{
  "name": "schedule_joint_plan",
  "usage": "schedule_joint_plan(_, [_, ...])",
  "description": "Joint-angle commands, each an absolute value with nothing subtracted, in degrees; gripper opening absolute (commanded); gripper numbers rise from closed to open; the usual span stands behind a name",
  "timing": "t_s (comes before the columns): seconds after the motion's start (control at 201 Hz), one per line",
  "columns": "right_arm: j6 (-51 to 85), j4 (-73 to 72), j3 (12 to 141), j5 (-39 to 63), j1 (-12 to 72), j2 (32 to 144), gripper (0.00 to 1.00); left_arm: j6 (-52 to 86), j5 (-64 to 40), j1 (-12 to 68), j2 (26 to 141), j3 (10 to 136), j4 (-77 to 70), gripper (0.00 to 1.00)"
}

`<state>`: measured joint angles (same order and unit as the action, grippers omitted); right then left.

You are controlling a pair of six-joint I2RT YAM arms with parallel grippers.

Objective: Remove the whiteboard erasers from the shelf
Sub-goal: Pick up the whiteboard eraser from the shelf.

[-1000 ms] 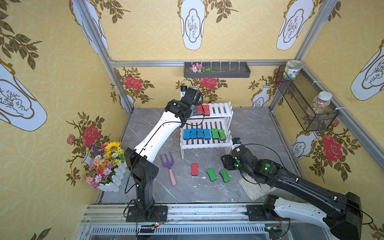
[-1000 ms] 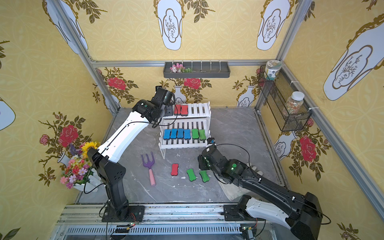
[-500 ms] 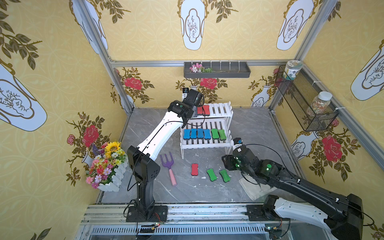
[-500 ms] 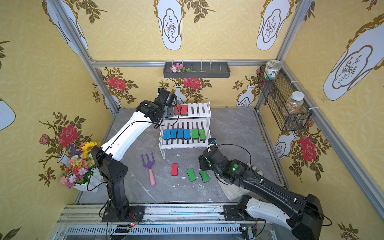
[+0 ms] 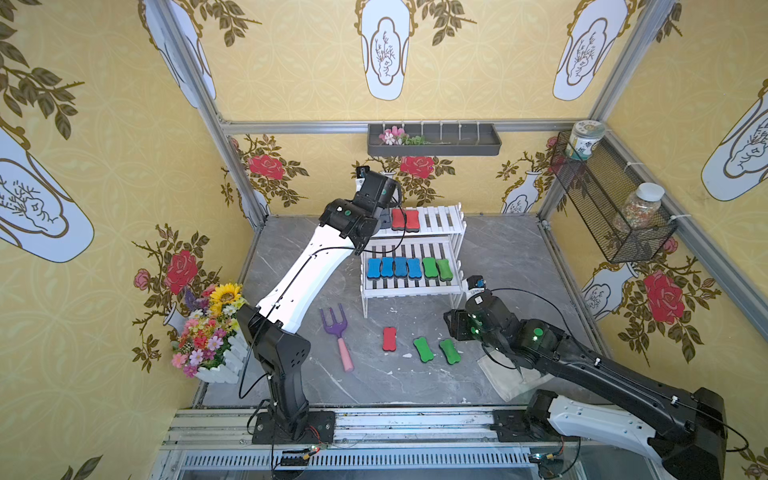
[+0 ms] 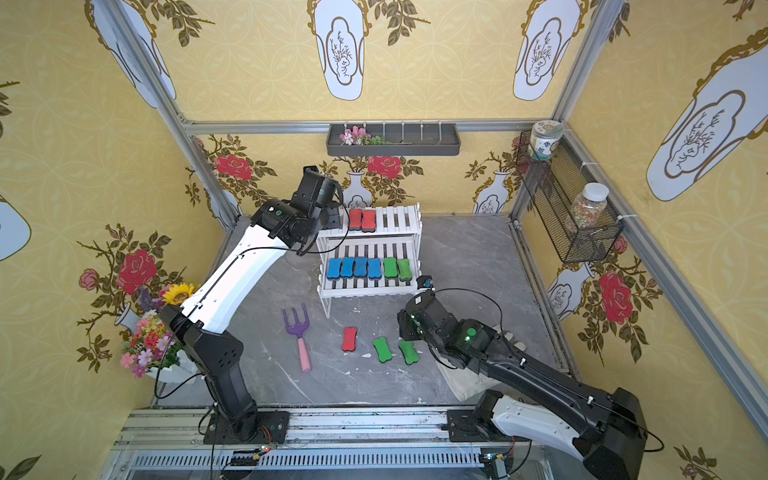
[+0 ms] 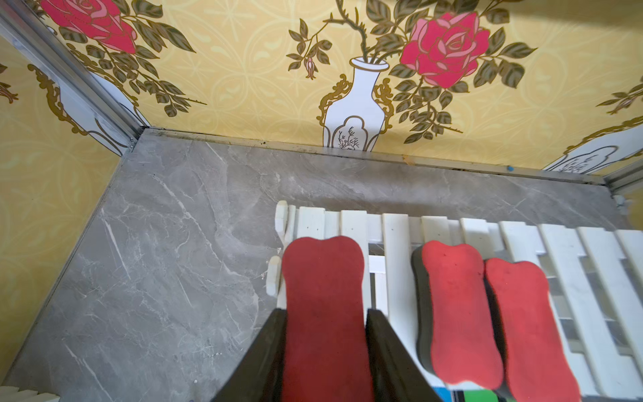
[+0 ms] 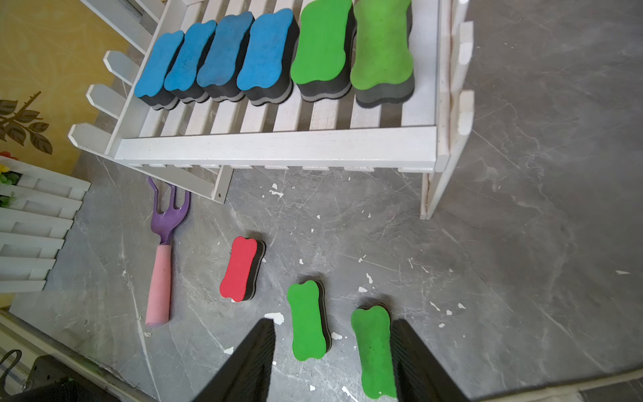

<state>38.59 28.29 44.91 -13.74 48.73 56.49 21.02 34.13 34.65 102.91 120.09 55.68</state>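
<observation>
The white two-tier shelf (image 5: 440, 216) stands at the back of the floor. My left gripper (image 7: 325, 311) is closing on a red whiteboard eraser (image 7: 323, 278) over the left end of the top tier. Two more red erasers (image 5: 405, 219) lie beside it. The lower tier holds several blue erasers (image 8: 215, 55) and two green ones (image 8: 351, 48). On the floor in front lie a red eraser (image 5: 389, 338) and two green ones (image 5: 423, 349) (image 5: 449, 351). My right gripper (image 8: 334, 323) hangs open above those two green ones, holding nothing.
A purple garden fork (image 5: 338, 336) with a pink handle lies left of the floor erasers. A flower planter (image 5: 208, 332) stands at the left wall. A pale cloth (image 5: 511, 378) lies under the right arm. A dark wall tray (image 5: 434, 139) and a wire basket (image 5: 611, 208) hang on the walls.
The left gripper's jaws are closing on the red eraser at the left end of the top tier. The right arm has stayed where it was.
</observation>
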Motion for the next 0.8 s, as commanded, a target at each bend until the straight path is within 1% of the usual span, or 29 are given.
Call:
schedule_joint_plan(0.0, [38.9,28.3,45.3,-14.8,48.7,56.0,0.58,24.0,32.4,35.4,98.8,115.8,55.1,0.38])
schedule_joint_plan(0.139, [39.0,28.5,45.1,-15.5,48.6,55.6,0.58,28.9,32.6,39.4,86.9,99.7,49.8,0.38])
schedule_joint_plan(0.224, [38.9,28.5,45.3,-15.4,48.4,55.7,0.58,32.9,33.0,42.0,80.6,91.3,49.4,0.37])
schedule_joint_plan(0.358, [38.6,28.7,45.8,-15.5,48.4,55.7,0.58,41.1,36.8,49.6,72.4,80.0,53.0,0.36])
schedule_joint_plan(0.423, [38.7,28.7,45.8,-15.5,48.4,55.5,0.58,48.0,38.8,53.6,69.5,75.6,56.2,0.36])
schedule_joint_plan(0.528, [38.8,28.9,45.8,-15.5,48.4,55.4,0.58,56.2,37.3,58.2,64.7,66.8,56.7,0.36])
schedule_joint_plan(0.677, [39.4,28.9,45.7,-15.4,48.3,55.3,0.58,62.0,32.1,59.8,63.2,52.7,49.4,0.34])
schedule_joint_plan(0.791, [39.6,29.3,45.9,-15.6,48.4,55.2,0.58,62.5,29.4,59.7,65.8,46.3,40.9,0.35])
